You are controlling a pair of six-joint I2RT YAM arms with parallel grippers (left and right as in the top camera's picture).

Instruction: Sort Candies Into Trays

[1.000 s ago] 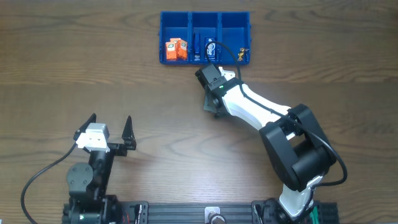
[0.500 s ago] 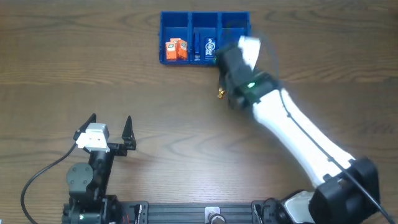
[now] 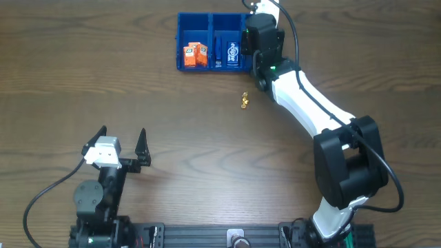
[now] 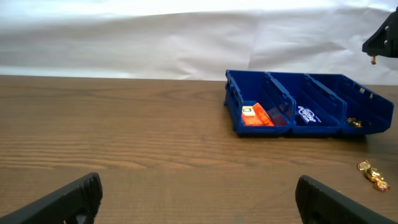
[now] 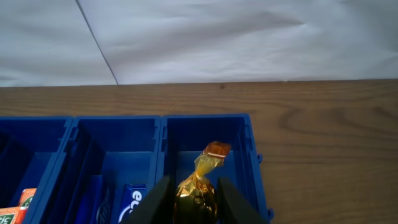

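One gold candy (image 5: pixel 198 182) sits pinched in the right gripper (image 5: pixel 191 198) above the blue tray's (image 5: pixel 252 155) end bin; the next move probably needs only letting go; a second candy (image 3: pixel 244 101) lies on the table (image 3: pixel 138 83); the left gripper (image 3: pixel 122 134) stands wide and holds nothing.

Tabletop (image 3: pixel 83 76): brown wood grain with a matte finish. The grain runs side to side, with darker streaks here and there. Beyond the far edge stands a white backdrop (image 4: pixel 124 37) — sheet-like, creased and a little rumpled, rising directly behind the wood. One thin dark line (image 5: pixel 96 40) crosses it on a slant down to the far edge — seam or fold, cannot tell. Light is soft and even; shadows on the wood are pale with blurred edges.
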